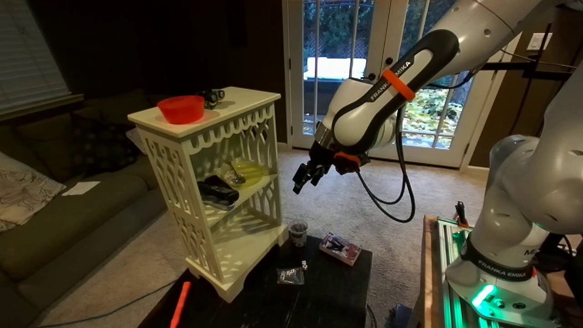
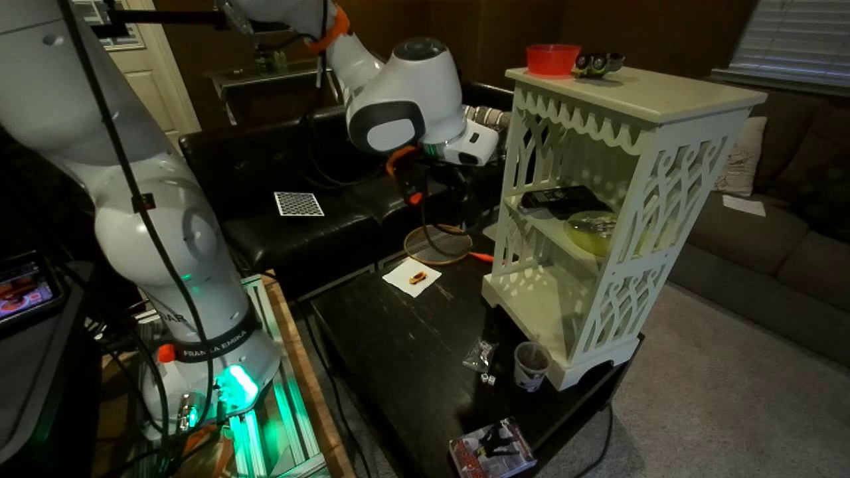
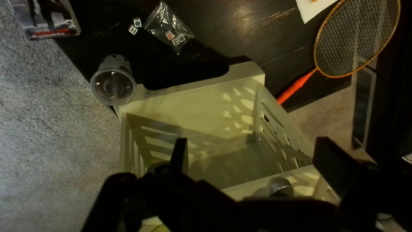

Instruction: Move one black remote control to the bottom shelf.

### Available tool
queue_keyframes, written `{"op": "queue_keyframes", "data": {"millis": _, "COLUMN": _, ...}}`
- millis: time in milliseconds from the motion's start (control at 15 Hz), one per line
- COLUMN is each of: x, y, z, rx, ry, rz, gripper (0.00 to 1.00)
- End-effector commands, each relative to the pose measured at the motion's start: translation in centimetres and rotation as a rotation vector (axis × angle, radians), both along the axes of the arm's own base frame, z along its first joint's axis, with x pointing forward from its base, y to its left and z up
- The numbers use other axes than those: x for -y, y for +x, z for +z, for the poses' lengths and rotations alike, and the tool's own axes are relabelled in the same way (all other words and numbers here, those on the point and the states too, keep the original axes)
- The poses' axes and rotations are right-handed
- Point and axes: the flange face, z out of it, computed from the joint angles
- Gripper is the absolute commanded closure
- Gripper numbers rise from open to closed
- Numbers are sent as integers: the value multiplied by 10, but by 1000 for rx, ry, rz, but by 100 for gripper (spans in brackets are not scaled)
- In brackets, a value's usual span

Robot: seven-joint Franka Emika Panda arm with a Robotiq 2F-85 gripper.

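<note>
Black tabletop (image 2: 385, 332); tool (image 3: 252, 145) spread; red bowl (image 1: 181, 110) in both exterior views only.

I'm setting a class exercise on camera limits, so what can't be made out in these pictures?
Black items, in an exterior view: shadow blurs how many there are.
Racket, in an exterior view: its head is cut off by the bottom edge.
White paper, wrist view: partly cut off by the top edge.
Middle board, wrist view: largely hidden by the gripper.
Loose white cubes, wrist view: print too small to read.
</note>
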Motion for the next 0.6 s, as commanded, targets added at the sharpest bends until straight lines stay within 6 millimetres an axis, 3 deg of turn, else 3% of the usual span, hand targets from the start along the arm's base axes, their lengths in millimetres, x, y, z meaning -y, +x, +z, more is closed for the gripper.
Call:
{"op": "queue_keyframes", "data": {"millis": 0, "x": 2, "y": 0, "z": 2, "rx": 3, "ry": 1, "rz": -5, "gripper": 0}}
{"op": "queue_keyframes", "data": {"millis": 267, "x": -21, "y": 21, "z": 9, "rx": 154, "ry": 27, "rz": -102, "gripper": 0}}
{"op": "queue_keyframes", "data": {"millis": 533, "x": -67, "y": 56, "z": 25, "rx": 291, "ry": 6, "rz": -67, "gripper": 0}}
